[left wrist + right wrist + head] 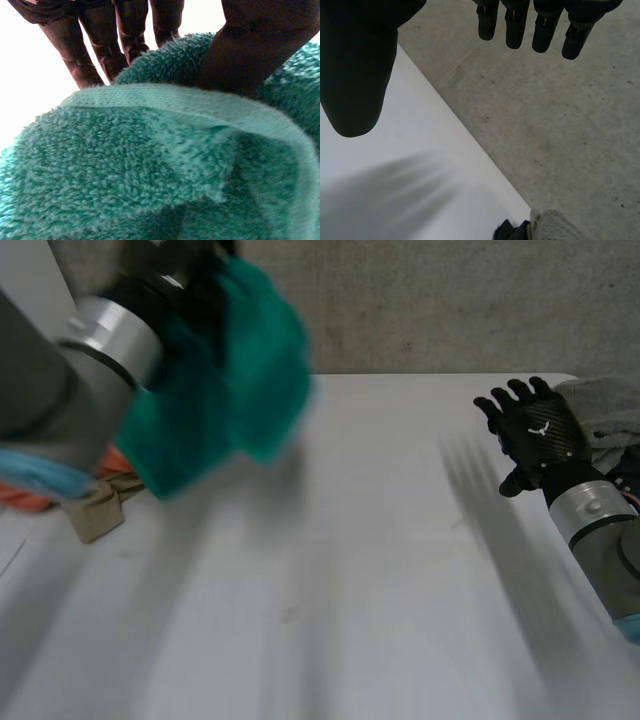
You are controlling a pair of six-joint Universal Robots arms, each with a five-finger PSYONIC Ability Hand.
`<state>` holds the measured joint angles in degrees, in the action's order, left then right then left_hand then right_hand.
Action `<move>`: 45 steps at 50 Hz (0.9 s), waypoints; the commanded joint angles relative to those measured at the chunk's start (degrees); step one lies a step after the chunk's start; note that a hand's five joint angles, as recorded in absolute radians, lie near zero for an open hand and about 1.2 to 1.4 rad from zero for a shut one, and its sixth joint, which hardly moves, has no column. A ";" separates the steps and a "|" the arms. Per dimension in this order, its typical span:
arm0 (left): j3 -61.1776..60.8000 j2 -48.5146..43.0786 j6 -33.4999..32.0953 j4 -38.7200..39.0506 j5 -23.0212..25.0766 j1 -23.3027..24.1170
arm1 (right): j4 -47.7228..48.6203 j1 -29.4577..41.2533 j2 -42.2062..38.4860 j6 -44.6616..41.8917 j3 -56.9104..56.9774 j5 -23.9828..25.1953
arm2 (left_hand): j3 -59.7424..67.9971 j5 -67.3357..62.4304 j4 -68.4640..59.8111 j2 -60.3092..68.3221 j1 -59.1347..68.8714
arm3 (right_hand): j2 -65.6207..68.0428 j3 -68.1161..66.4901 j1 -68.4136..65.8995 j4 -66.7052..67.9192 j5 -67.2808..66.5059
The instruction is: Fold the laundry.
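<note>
A teal terry towel (225, 370) hangs bunched in the air above the table's far left part, held up by my left hand (195, 275). In the left wrist view the thumb (255, 50) presses into the towel (150, 165) from one side and the fingers (95, 50) stand behind its hemmed edge, so the hand is shut on it. My right hand (535, 430) hovers over the table's far right part with fingers (515, 27) straight and spread, holding nothing.
Orange and beige cloths (95, 505) lie at the table's left edge under the left arm. A grey cloth (605, 405) sits at the far right beside the right hand, with a dark cloth (512, 232) next to it. The white table (350, 570) ends at a concrete wall (560, 125).
</note>
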<state>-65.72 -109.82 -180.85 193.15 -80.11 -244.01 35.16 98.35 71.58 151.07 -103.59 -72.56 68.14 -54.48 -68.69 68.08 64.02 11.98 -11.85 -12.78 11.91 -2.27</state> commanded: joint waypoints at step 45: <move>-29.20 4.36 -1.34 -1.38 11.38 -11.66 | -23.83 29.52 -6.36 29.82 0.57 -29.72 | -57.25 53.60 57.81 -57.20 -53.14 | 46.96 -47.09 -46.16 47.03 -46.67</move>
<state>-93.41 -105.25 -182.77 190.55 -69.62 -255.25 5.78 123.60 71.94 184.59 -105.52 -93.80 12.88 -2.84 -12.25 12.16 12.11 25.15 -24.12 -24.97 24.08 -14.47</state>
